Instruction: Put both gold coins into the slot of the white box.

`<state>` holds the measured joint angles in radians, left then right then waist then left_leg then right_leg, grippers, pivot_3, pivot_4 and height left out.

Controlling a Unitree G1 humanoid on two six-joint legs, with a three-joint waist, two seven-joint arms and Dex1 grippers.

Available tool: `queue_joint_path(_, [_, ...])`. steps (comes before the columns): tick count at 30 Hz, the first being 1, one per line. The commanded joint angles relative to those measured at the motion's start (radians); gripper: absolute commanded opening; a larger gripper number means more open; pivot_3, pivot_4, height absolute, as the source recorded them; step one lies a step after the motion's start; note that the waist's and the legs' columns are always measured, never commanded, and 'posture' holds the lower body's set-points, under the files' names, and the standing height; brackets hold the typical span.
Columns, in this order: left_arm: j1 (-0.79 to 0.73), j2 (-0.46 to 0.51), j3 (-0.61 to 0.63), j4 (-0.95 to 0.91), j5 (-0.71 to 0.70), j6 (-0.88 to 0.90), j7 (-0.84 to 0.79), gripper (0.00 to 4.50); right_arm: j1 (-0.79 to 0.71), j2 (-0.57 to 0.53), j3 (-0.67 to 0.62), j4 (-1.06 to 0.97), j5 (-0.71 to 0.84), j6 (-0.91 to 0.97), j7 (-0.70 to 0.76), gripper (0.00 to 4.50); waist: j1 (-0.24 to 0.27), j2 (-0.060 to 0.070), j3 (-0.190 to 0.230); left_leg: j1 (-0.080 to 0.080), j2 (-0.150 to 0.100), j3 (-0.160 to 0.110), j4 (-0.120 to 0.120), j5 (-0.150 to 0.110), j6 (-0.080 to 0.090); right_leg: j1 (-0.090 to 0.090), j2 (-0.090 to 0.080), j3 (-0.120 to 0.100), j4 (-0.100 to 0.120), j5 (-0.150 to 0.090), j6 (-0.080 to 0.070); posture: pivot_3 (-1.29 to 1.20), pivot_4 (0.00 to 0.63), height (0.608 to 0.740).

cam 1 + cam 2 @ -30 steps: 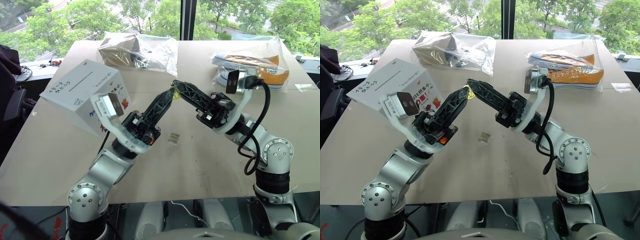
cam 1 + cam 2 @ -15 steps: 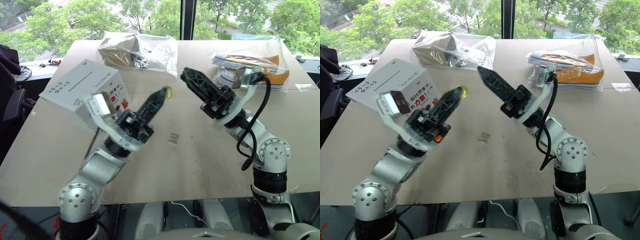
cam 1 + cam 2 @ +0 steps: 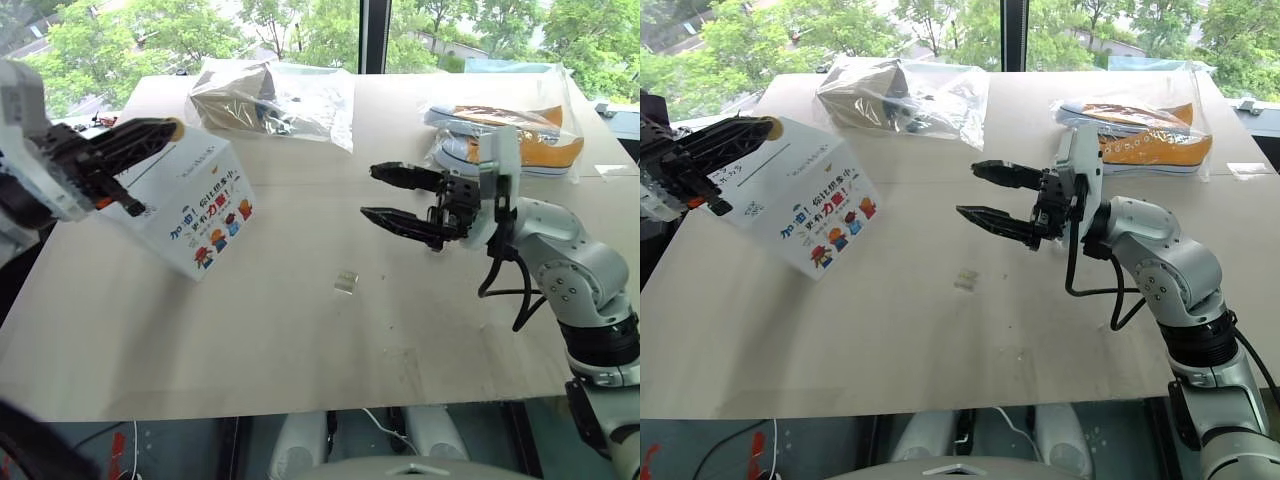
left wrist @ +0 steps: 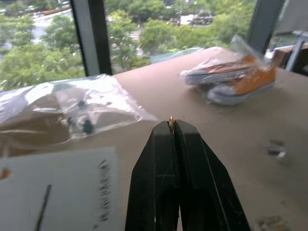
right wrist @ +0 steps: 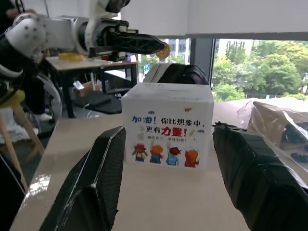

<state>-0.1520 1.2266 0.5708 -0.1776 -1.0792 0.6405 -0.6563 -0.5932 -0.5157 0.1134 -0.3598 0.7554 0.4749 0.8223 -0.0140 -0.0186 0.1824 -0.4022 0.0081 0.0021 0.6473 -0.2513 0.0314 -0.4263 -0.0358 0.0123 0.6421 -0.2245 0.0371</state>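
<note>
A small gold coin (image 3: 175, 127) sticks out of the tip of my left gripper (image 3: 160, 131), which is shut on it. It hangs over the top face of the white box (image 3: 205, 215) at the table's left. The box shows cartoon figures and lettering on its front, and the slot (image 4: 42, 211) is a thin dark line on top. In the left wrist view the coin (image 4: 171, 122) stands edge-on between the closed fingers. My right gripper (image 3: 370, 191) hovers mid-table, pointing left toward the box, open and empty.
A small pale translucent piece (image 3: 346, 282) lies on the table between box and right gripper. A clear bag with brown contents (image 3: 270, 100) sits at the back. A bag holding orange shoes (image 3: 510, 135) is at the back right.
The grippers met at the coin mid-table. The right gripper opened and rolled; the left arm swung left and up with the coin, over the box.
</note>
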Motion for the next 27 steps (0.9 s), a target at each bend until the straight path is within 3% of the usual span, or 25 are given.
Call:
queue_joint_path(1, [0.000, 0.010, -0.003, 0.078, 0.135, -0.062, -0.121, 0.00, -0.029, 0.026, -0.007, -0.073, 0.001, -0.001, -0.008, 3.08, -0.001, 0.000, 0.000, -0.004, 0.000, 0.000, 0.000, 0.001, -0.002, -0.004, 0.000, 0.000, 0.000, 0.000, 0.000, 0.00, 0.150, 0.740])
queue_joint_path(4, [-0.026, -0.007, -0.027, 0.158, 0.217, -0.094, -0.177, 0.00, -0.012, 0.043, -0.011, -0.086, -0.001, 0.015, -0.023, 3.08, 0.000, 0.000, 0.000, -0.015, 0.000, 0.000, 0.002, 0.003, -0.005, -0.014, -0.002, -0.001, 0.001, 0.001, 0.000, 0.00, 0.150, 0.740])
queue_joint_path(17, [-0.309, -0.009, -0.224, 0.635, 0.439, -0.193, -0.556, 0.00, -0.015, 0.060, -0.018, -0.101, -0.008, 0.055, -0.034, 3.08, -0.001, -0.002, -0.001, -0.015, -0.001, 0.001, 0.006, 0.000, 0.000, -0.014, -0.003, -0.002, 0.005, 0.001, 0.001, 0.00, 0.150, 0.740])
queue_joint_path(25, [-0.434, -0.053, -0.322, 0.781, 0.585, -0.278, -0.622, 0.00, -0.012, 0.078, -0.027, -0.136, 0.010, 0.089, -0.078, 3.08, -0.001, -0.003, -0.002, -0.013, -0.001, 0.002, 0.009, 0.000, 0.000, -0.014, -0.003, 0.000, 0.012, 0.001, 0.001, 0.00, 0.150, 0.740])
queue_joint_path(27, [-0.452, -0.067, -0.316, 0.786, 0.590, -0.279, -0.608, 0.55, -0.011, 0.077, -0.031, -0.141, 0.012, 0.096, -0.084, 3.19, -0.001, -0.002, -0.002, -0.013, -0.001, 0.002, 0.012, 0.000, 0.000, -0.014, -0.003, 0.000, 0.016, 0.001, 0.001, 0.00, 0.150, 0.740])
